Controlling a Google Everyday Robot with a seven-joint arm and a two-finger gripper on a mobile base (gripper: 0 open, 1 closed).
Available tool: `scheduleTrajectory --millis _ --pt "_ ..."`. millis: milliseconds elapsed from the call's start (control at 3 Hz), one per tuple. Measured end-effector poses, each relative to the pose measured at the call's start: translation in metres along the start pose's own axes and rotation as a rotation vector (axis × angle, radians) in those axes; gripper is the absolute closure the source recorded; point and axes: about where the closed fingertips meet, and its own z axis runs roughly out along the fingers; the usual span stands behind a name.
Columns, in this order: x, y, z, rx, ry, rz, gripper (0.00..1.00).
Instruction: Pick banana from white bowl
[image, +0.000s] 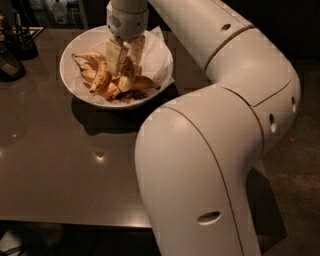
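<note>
Your gripper (125, 57) stood at the top of the frame, just left of centre, pointing down into the white bowl (67, 75), with its lower end right at the pile of fruit. Whether it was closed on anything or only set around it, you could not tell from this angle. The banana (129, 75) lay directly under the gripper, near the middle of the bowl, speckled and dark along one side and touching its neighbours. The other bananas (97, 75) lay to its left and right, some curving towards the left rim, and crumpled paper (157, 55) rose along the bowl's right side, just beside the gripper. The bowl sat on the dark table (60, 165) in the upper left part of the frame, well back from the near edge, which ran across the lower left. Between the bowl and that edge you had a broad stretch of bare tabletop. At the far upper left a dark container (22, 42) and a low dark object (9, 67) stood near the table's left margin, apart from the bowl's rim. The arm (225, 125) filled the right and lower centre of the frame and hid the table's right edge, so you could not judge the room on that side. Beyond it, at the far right, a strip of floor (300, 165) showed.
</note>
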Motion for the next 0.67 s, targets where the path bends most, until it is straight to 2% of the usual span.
scheduleTrajectory --millis 333,667 --pt "-0.0002 -0.0012 0.0000 0.026 0.009 -0.004 0.69" --pt "-0.0003 -0.0012 0.0000 0.027 0.008 -0.004 0.92"
